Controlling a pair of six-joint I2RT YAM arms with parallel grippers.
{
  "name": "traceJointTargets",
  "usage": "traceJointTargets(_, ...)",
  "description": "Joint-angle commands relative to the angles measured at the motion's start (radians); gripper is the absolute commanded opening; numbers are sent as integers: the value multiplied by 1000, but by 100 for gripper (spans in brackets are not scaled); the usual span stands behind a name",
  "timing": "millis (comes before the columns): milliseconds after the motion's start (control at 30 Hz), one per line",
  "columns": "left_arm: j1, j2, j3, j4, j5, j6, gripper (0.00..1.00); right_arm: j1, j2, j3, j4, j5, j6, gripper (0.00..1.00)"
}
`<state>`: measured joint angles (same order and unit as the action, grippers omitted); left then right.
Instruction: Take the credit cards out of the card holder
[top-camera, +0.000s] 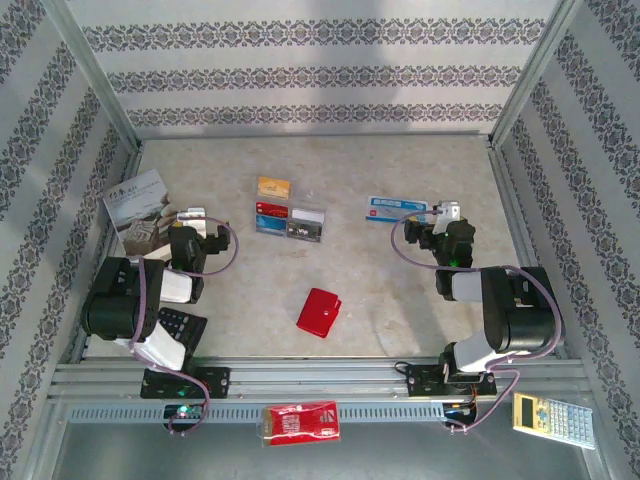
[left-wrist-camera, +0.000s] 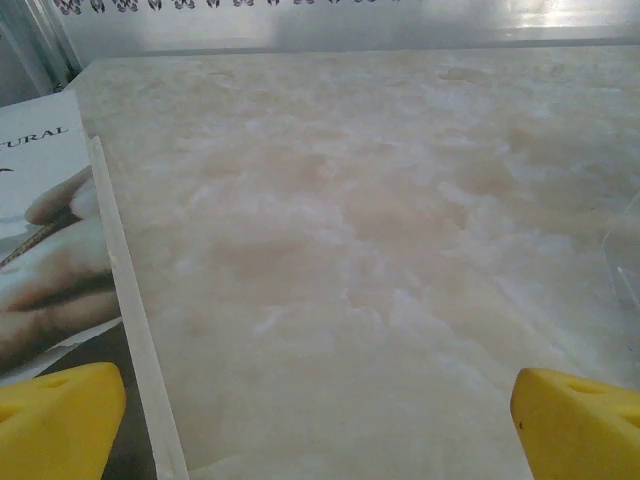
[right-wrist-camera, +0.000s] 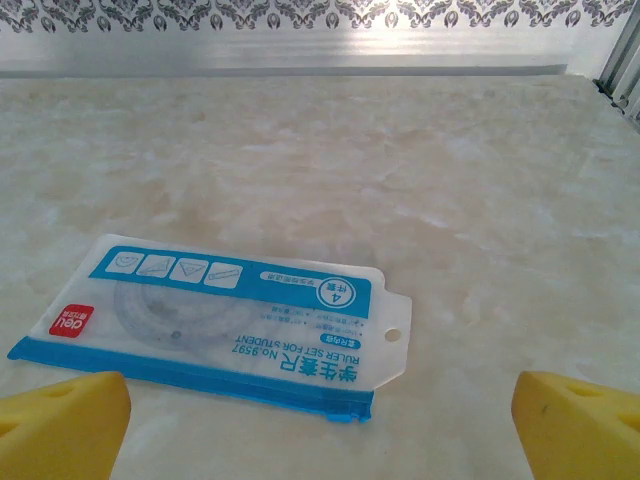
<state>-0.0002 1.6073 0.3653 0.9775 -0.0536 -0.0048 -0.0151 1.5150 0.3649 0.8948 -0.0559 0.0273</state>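
Top view first: the card holder (top-camera: 319, 312) is seen lying shut on the surface (top-camera: 400, 290), about mid-width and toward the near edge, with nothing touching it. An orange-yellow credit card (top-camera: 273, 187) is laid flat further back. Just in front of it sits a small cluster of other cards (top-camera: 290, 221) in red, blue and dark colours, too small for details to be made out. All of these are well apart from the card holder. The left tool (top-camera: 190, 215) is found beside a booklet (top-camera: 140, 205) at the left edge. The right tool (top-camera: 449, 211) is found at the right end of a blue-and-white ruler set packet (top-camera: 394, 208). A red printed packet (top-camera: 299, 422) and a calculator (top-camera: 553, 418) are seen down by the front rail, off the surface.

Left wrist view: the left tool (left-wrist-camera: 320, 440) is spread wide and nothing is held. Bare surface is seen between the yellow fingertips (left-wrist-camera: 60, 420), and the booklet (left-wrist-camera: 50, 230) runs along the left side.

Right wrist view: same deal, the right tool (right-wrist-camera: 320, 430) is spread wide with nothing gripped. The ruler set packet (right-wrist-camera: 220, 320) is laid flat just ahead, its near corner looking close to the fingertip at the left of the view. They don't touch.
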Motion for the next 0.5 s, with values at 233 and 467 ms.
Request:
traceJointTargets(233, -1, -14, 15, -11, 12, -5, 100, 9, 8, 17, 33, 10, 5, 98)
traceJointTargets(467, -1, -14, 15, -11, 12, -5, 100, 0, 10, 19, 33, -7, 12, 98)
